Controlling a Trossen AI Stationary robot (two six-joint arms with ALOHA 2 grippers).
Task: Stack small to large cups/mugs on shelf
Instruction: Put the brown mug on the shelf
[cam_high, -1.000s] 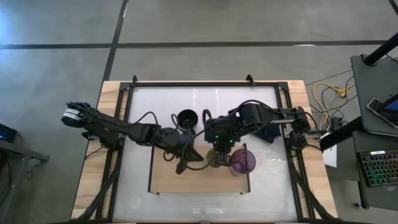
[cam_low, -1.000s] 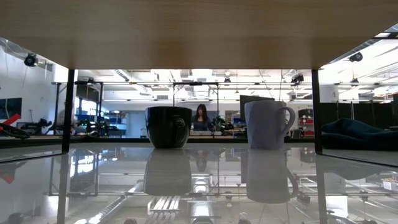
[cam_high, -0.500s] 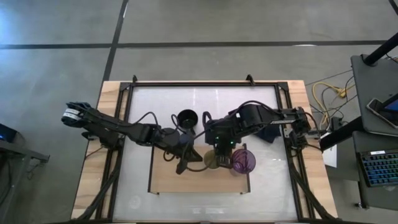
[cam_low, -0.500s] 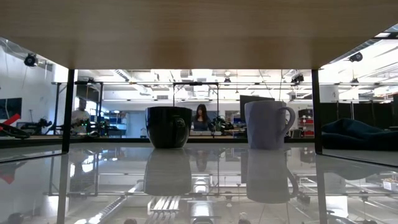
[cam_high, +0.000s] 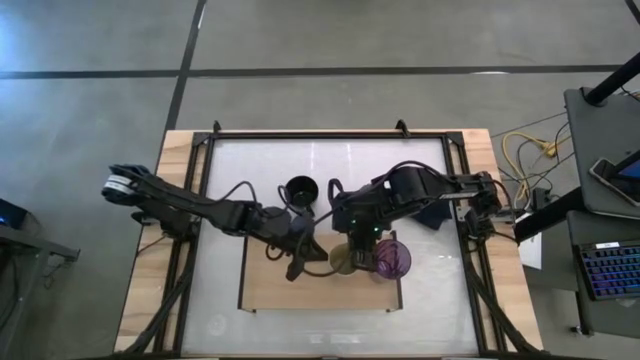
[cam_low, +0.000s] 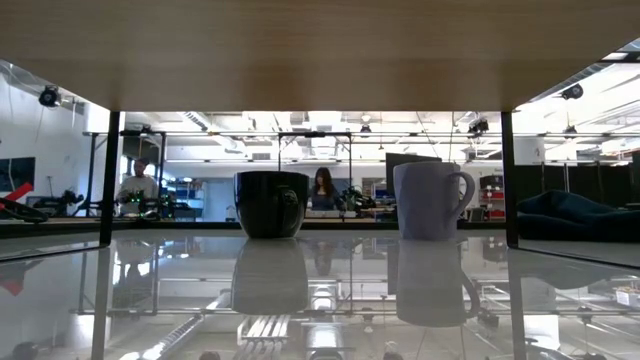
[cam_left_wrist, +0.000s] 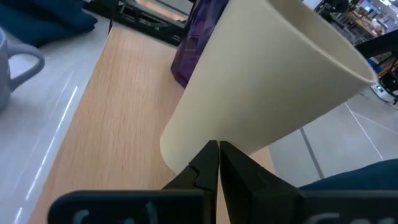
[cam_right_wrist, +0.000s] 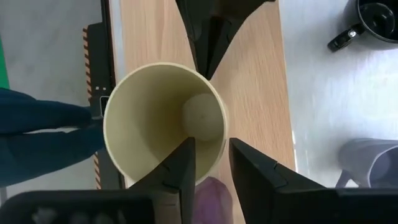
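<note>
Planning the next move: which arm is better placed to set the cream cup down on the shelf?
Right: the right gripper straddles the cream cup rim; the left gripper only touches its side above the shelf.

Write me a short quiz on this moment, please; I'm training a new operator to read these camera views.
1. True or false: the black mug stands on the shelf.
2. Which vessel does the right gripper hold by the rim? A. black mug B. cream cup C. purple cup
3. Fill in: the left gripper touches the cream cup's outer wall with its fingertips ____ (open/shut).

Key
1. False: it stands on the white tabletop, off the shelf.
2. B; the purple cup only stands beside it on the shelf.
3. shut
</note>
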